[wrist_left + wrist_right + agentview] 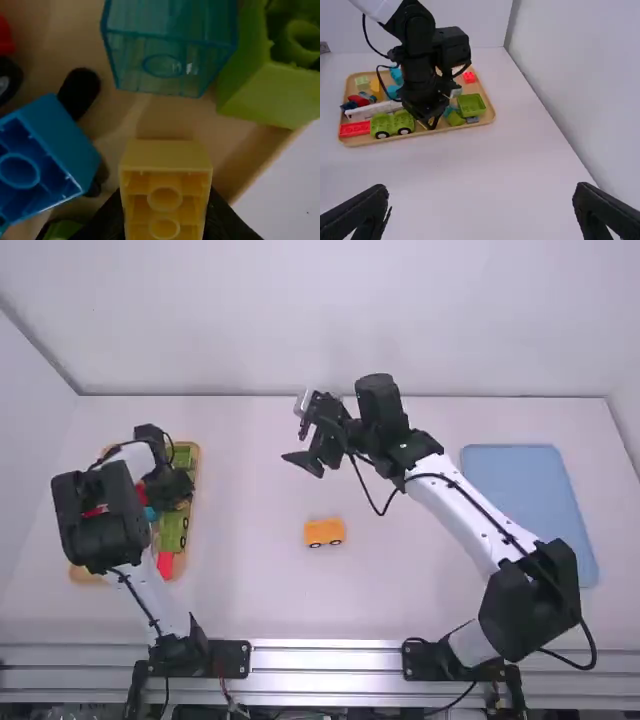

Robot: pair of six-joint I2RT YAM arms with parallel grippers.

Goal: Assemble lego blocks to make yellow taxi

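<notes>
So, far left first: your left end effector [166,212] is down in the parts tray [84,576], and it looks pinched onto a yellow block [166,159]. A clear teal block [170,45] and a green block [260,95] sit near it, so I'd lift straight up before you swing right, or you might clip them.

Mid desk [250,590] you've got the orange-yellow wheeled piece [324,532], upright on its wheels. Reads to me like the taxi's lower half, so you're on the "grab the next part" step. The block's hollow side shows in the left wrist view, so sort out which way up it goes before you press it on.

Behind that, your right end effector [482,210] hangs over the desk, fingers spread wide and empty. Maybe use it to steady the wheeled piece.
</notes>
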